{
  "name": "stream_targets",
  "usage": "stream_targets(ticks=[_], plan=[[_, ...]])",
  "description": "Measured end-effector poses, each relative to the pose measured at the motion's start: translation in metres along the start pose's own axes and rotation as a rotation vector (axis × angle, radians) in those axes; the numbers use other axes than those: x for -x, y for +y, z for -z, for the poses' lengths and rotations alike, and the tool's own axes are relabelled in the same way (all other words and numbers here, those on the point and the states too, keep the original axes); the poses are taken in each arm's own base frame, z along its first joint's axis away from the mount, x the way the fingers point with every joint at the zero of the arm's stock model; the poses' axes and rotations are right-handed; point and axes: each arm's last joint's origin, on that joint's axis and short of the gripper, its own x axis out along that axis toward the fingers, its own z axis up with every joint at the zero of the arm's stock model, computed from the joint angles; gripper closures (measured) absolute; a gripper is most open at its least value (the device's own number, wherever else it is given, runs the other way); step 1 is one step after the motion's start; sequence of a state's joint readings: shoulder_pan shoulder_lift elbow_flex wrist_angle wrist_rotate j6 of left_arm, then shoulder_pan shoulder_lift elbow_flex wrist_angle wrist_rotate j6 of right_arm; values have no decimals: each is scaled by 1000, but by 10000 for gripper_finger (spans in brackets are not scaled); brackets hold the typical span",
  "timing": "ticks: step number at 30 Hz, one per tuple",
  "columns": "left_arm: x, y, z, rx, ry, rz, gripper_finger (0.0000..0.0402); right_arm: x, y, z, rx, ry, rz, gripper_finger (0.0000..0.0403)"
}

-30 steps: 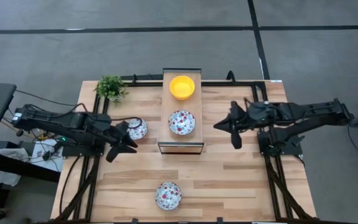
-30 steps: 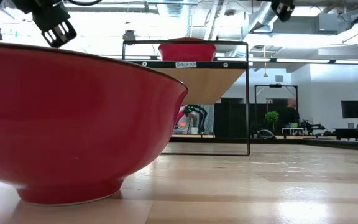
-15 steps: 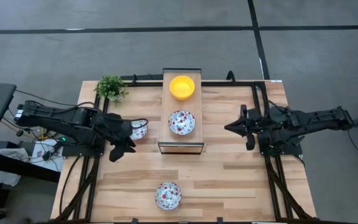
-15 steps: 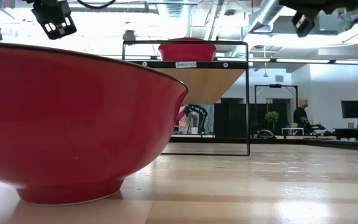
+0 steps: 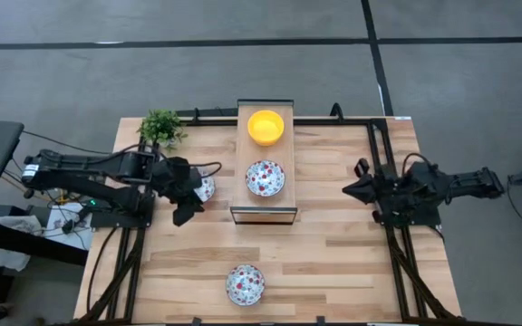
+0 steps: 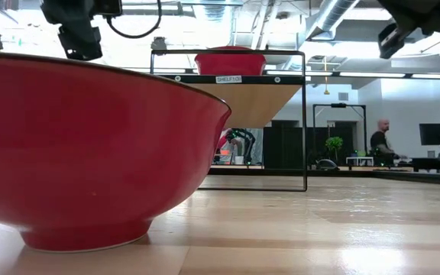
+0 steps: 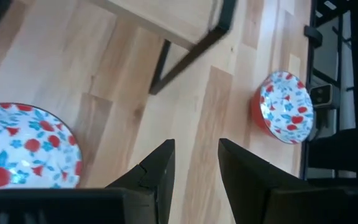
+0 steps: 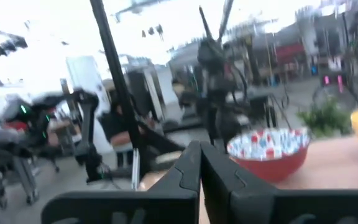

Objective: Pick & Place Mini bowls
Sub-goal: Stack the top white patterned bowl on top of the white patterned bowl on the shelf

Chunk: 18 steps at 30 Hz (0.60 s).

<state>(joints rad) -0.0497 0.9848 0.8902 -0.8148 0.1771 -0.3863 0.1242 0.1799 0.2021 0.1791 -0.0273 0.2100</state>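
A speckled bowl (image 5: 207, 188) sits on the table left of the wire shelf (image 5: 265, 214). My left gripper (image 5: 188, 192) hovers open just over its near-left side; in the left wrist view the bowl (image 7: 23, 146) lies beside my open fingers (image 7: 196, 163). A yellow bowl (image 5: 265, 127) and a speckled bowl (image 5: 265, 177) rest on the shelf top. Another speckled bowl (image 5: 245, 283) sits near the front edge. My right gripper (image 5: 350, 191) is shut and empty at the table's right side.
A small potted plant (image 5: 161, 127) stands at the far left corner. The low view is filled by the front bowl's red outside (image 6: 90, 145). A person (image 6: 380, 141) stands far off in the room. Bare wood lies between the shelf and the front bowl.
My left gripper has moved toward the table's right, closer over the speckled bowl beside the shelf, and stays open. My right gripper has drawn back from the shelf toward the table's right edge. The bowls have not moved.
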Motion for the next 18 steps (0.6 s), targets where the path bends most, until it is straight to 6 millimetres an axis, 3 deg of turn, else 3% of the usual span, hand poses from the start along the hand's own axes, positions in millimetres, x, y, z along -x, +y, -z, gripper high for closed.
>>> stream_targets(ticks=[7, 13, 18], plan=[[-7, 13, -1, 13, 96, -3, 280, 17, -2, 12, 4, -133, -24, 403], [-28, 25, 5, 33, 315, -65, 280, 14, -11, 30, -95, 7, 158, 403], [-42, 34, 2, 14, 378, -82, 280, 16, -16, 40, -165, 74, 297, 403]])
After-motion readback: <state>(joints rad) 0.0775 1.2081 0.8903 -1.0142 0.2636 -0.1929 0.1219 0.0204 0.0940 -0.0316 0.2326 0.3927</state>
